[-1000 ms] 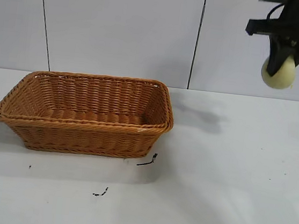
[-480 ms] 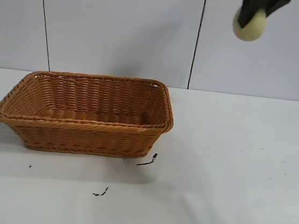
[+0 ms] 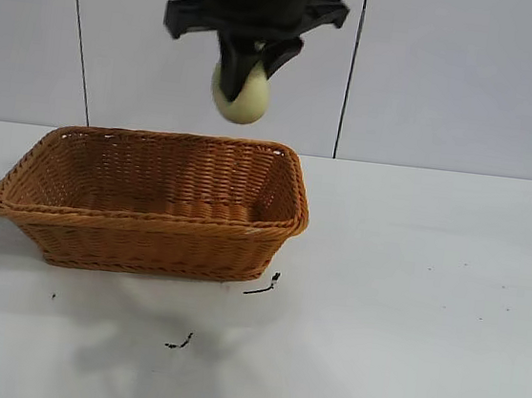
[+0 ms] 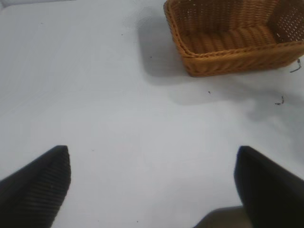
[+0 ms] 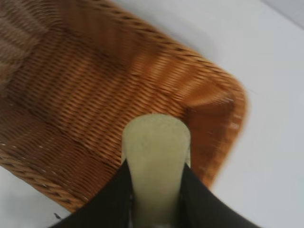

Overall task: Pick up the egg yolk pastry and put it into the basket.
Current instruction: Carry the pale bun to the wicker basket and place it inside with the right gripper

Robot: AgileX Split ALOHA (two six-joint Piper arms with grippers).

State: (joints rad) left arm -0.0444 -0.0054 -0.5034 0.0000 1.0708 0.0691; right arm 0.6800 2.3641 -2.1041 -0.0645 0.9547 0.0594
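My right gripper (image 3: 245, 74) is shut on the pale yellow egg yolk pastry (image 3: 241, 95) and holds it in the air above the basket's right half. The orange-brown wicker basket (image 3: 147, 229) stands on the white table at the left. In the right wrist view the pastry (image 5: 156, 156) sits squeezed between my two dark fingers (image 5: 111, 202), with the basket's woven inside (image 5: 85, 85) below it. My left gripper (image 4: 152, 185) is open and empty over bare table, off to one side of the basket (image 4: 228, 59); it is out of the exterior view.
Two small black scraps lie on the table in front of the basket, one by its right front corner (image 3: 264, 286) and one nearer the front edge (image 3: 179, 342). A white panelled wall stands behind the table.
My right gripper has carried the pastry from the upper right leftward, first rising, then coming down to a spot over the basket. The basket has not moved.
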